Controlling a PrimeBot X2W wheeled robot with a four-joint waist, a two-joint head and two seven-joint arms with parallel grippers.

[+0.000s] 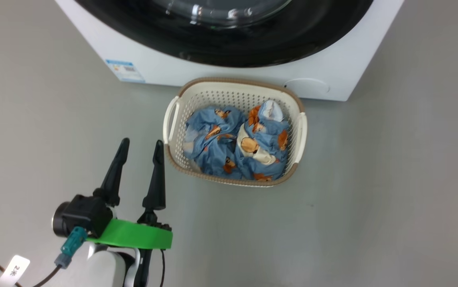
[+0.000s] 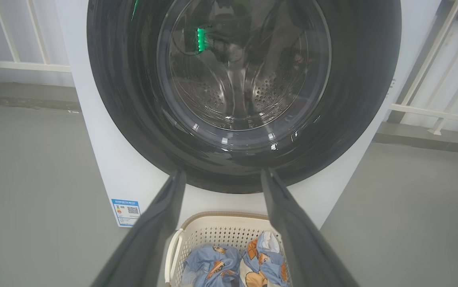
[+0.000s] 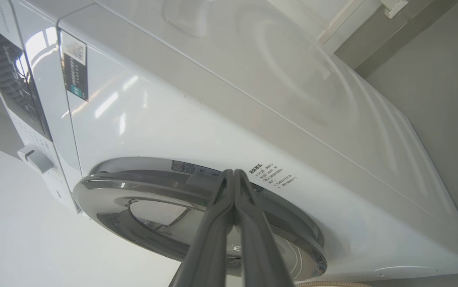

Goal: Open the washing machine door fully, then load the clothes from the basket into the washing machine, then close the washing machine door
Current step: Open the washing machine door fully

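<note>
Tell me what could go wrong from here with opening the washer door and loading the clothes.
1. The shut right gripper has its tips at the edge of the door. They may slip off that glossy rim while prying.
2. The basket sits just below and in front of the door, so the swing or an arm might knock it.
3. The clothes lie bunched together. The open left gripper might lift both and drop one.

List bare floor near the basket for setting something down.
Free: floor right of the basket, up to the corner of the washing machine; floor on the basket's near side. Crowded: basket full of clothes, far rim close to the machine, left tool beside its left handle.
</note>
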